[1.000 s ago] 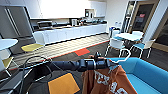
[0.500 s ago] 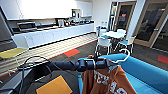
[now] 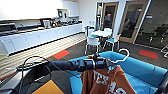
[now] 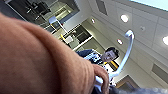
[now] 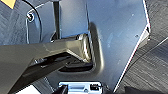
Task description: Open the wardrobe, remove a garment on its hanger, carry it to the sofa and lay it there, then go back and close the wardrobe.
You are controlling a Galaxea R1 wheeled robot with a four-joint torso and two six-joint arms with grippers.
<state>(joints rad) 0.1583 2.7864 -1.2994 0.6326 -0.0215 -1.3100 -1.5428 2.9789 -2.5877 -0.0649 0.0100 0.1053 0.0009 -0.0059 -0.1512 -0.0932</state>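
Note:
My left arm reaches in from the left, and its gripper (image 3: 101,63) is shut on the thin white hanger (image 3: 122,56), whose hook curves up to the right. The burnt-orange garment (image 3: 107,80) with white block letters hangs from it, in front of the turquoise sofa (image 3: 142,68). The sofa's seat lies just beyond and below the sweatshirt. In the left wrist view the orange fabric (image 4: 37,57) is close up, with the hanger hook (image 4: 126,52) rising past it. A dark part of my right arm (image 3: 163,86) sits at the lower right corner.
A white table with small white chairs (image 3: 100,37) stands behind the sofa. A long white kitchen counter (image 3: 42,37) runs along the left wall. Glass doors (image 3: 130,22) are at the back right. A yellow panel (image 3: 50,88) lies low in front. A person (image 4: 107,56) stands behind me.
The whole picture has shifted, so the camera has moved: the sofa now lies closer and more centred. The sweatshirt stays hanging from my left gripper.

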